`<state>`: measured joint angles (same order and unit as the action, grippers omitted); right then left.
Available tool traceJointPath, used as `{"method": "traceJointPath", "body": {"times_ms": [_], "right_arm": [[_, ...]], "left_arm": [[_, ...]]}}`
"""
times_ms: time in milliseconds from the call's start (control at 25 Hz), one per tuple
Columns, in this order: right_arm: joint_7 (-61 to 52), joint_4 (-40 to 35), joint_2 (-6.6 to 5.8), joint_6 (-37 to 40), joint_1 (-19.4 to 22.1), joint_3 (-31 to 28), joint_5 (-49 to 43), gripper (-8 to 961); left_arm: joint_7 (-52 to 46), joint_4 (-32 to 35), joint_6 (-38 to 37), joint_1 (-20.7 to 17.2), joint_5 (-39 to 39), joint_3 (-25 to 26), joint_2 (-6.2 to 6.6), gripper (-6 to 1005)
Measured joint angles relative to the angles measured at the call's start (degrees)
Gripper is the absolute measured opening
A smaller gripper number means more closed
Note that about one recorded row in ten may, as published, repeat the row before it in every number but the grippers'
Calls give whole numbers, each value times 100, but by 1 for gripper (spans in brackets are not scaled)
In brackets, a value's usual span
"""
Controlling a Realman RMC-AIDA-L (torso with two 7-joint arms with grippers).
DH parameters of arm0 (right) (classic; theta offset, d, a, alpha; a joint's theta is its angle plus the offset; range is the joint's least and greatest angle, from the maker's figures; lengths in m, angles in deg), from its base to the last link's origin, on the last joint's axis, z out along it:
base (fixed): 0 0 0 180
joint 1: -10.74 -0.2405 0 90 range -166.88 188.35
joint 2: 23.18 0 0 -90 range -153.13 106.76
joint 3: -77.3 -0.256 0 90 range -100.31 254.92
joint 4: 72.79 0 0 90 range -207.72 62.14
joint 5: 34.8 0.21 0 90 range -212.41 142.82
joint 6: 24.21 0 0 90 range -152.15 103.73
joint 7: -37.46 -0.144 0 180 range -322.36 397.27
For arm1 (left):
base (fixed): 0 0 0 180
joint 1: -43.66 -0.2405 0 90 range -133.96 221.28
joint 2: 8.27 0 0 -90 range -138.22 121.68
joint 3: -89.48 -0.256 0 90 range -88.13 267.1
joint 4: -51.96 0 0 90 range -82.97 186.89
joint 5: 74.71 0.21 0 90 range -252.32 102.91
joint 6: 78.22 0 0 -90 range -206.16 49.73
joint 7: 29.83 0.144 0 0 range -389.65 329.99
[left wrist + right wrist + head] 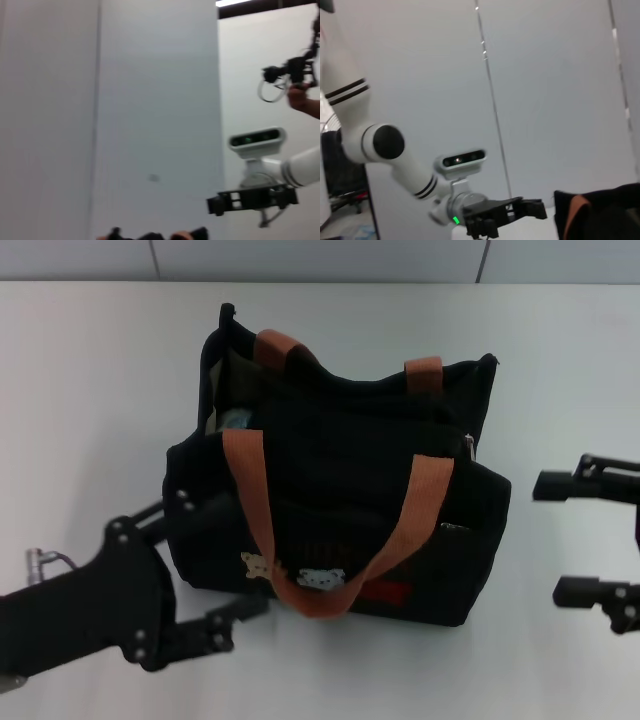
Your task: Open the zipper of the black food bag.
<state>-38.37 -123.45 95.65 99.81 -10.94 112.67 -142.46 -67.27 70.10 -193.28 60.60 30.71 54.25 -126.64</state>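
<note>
The black food bag [340, 510] stands upright mid-table, its two orange strap handles [250, 500] draped over the front and back. Small bear patches [320, 578] and red print mark its front face. Its top gapes at the back left corner, and a small metal piece [468, 445] shows at the top right end. My left gripper [228, 556] is open at the bag's front left corner, one finger along the side and one by the front base. My right gripper [550, 538] is open, a short gap off the bag's right end. The bag's top [600, 215] also shows in the right wrist view.
The white table [90, 400] spreads around the bag, with a pale wall behind it. The left wrist view shows the right arm's gripper [220, 204] against the wall. The right wrist view shows the left arm's gripper [532, 209].
</note>
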Motion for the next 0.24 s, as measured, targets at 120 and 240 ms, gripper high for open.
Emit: {"method": "traceJointPath", "body": {"times_ms": [120,240], "right_arm": [[5,0,6,-28,20,107,-10,847],[77,1,20,-35,33,131,-12,847]], "left_arm": [[-53,27,21,80,14,-169,-1,819],[-75,32,28,117,15,-195,-2,819]]}}
